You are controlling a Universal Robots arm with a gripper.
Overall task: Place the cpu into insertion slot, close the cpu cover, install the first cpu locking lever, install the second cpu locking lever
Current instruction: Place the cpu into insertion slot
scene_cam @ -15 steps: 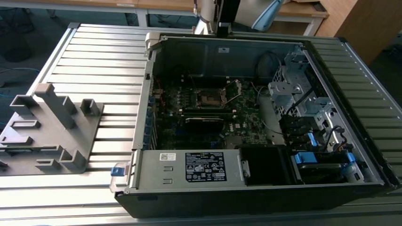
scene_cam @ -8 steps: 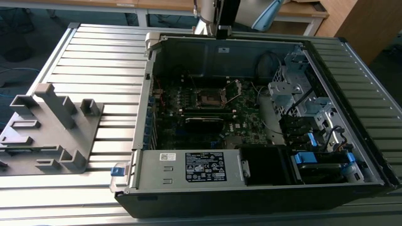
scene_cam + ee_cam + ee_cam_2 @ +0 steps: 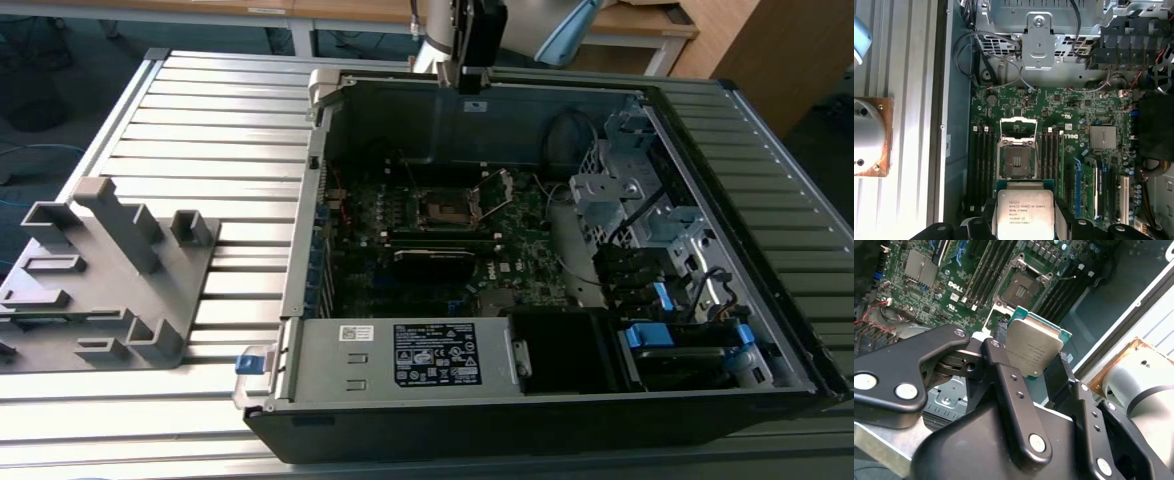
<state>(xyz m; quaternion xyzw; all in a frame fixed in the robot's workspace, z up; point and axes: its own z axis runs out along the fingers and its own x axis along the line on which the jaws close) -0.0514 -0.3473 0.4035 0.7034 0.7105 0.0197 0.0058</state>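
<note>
**Operator:** Jaw condition?
**Technician:** The gripper (image 3: 1027,354) pinched the cpu (image 3: 1025,212) by two opposite edges.
**Operator:** Component position?
**Technician:** Held at the exterior view's upper centre, over the open case (image 3: 534,425). The insertion slot (image 3: 1016,160) lay bare, with the cpu cover (image 3: 1017,121) raised.

The computer case (image 3: 534,130) lies with its top side open, so the board (image 3: 1074,115) is reachable from above, while the case's walls close all four sides. The socket (image 3: 1016,161) is uncovered, with nothing over its dark centre. The chip (image 3: 1025,210), clamped in the gripper (image 3: 1029,357), hangs above the board just beside it. The cover (image 3: 1017,129) stands flipped up at the socket's far edge from the chip. Memory slots (image 3: 983,165) flank the socket closely on two sides. The drive cage (image 3: 627,190) fills the exterior view's right. The power supply (image 3: 400,355) and a black shroud (image 3: 567,345) block the near end. Loose cables (image 3: 999,60) loop beyond the cover.
</note>
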